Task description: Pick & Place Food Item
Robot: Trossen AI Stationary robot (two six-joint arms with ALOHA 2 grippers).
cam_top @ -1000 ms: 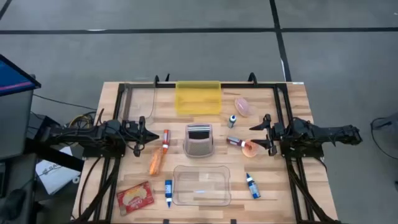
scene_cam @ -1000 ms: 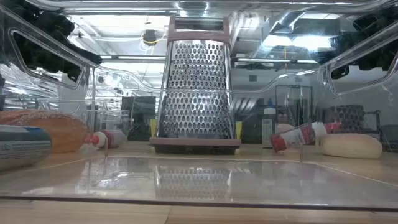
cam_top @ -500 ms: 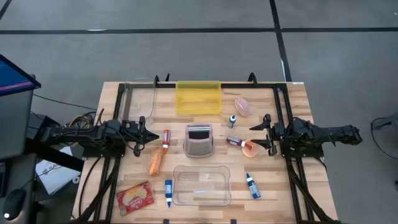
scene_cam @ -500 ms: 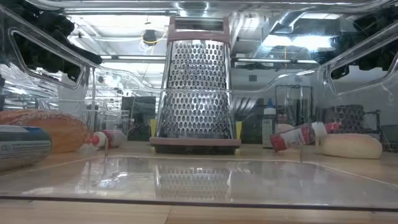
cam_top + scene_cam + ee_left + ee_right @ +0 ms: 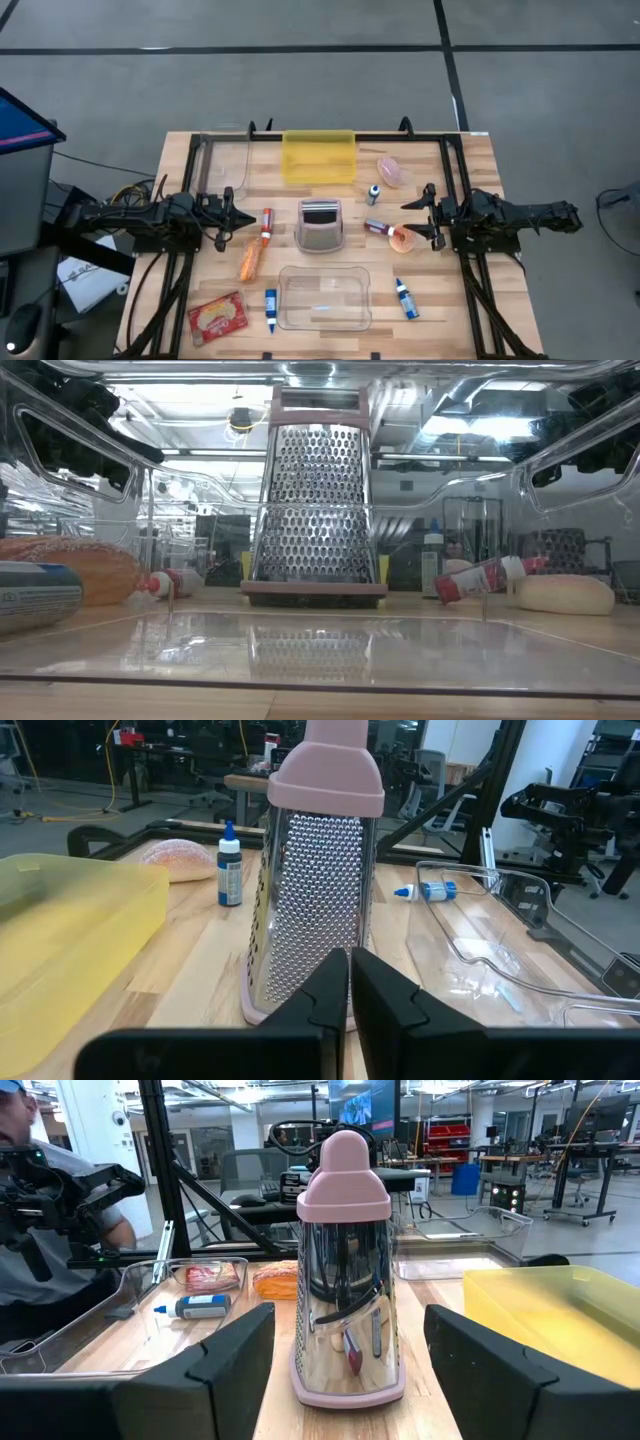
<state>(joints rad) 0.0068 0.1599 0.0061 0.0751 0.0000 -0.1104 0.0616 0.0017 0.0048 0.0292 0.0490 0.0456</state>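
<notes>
- Plainly, no single food item is named by the task, so several candidates are seen on the wooden table (image 5: pixel 470 160): a bread roll (image 5: pixel 250 260) lying on the left side near the left arm, a pink pastry (image 5: pixel 392 171) toward the far right, a small round orange-and-pink piece (image 5: pixel 403 238) just in front of the right arm, and a red snack packet (image 5: pixel 217 317) at the near left corner.
- All of these are lying loose on the boards, none of them inside a container, which suggests that picking has not begun.
- A clear tray (image 5: pixel 324 297) is set at the near middle and a yellow bin (image 5: pixel 319 157) at the far middle; either may be meant as the drop place, though which one cannot be told.
- A box grater (image 5: pixel 320 226) is stood upright at the centre, between the two bins, and small glue bottles (image 5: pixel 270 309) are scattered around as clutter.
- The left gripper (image 5: pixel 240 222) is kept pressed closed and empty, level at the left edge.
- The right gripper (image 5: pixel 415 216) is held partly spread with nothing between its fingers, level at the right edge, facing the grater.
- Both arms are judged to be parked at rest.
</notes>
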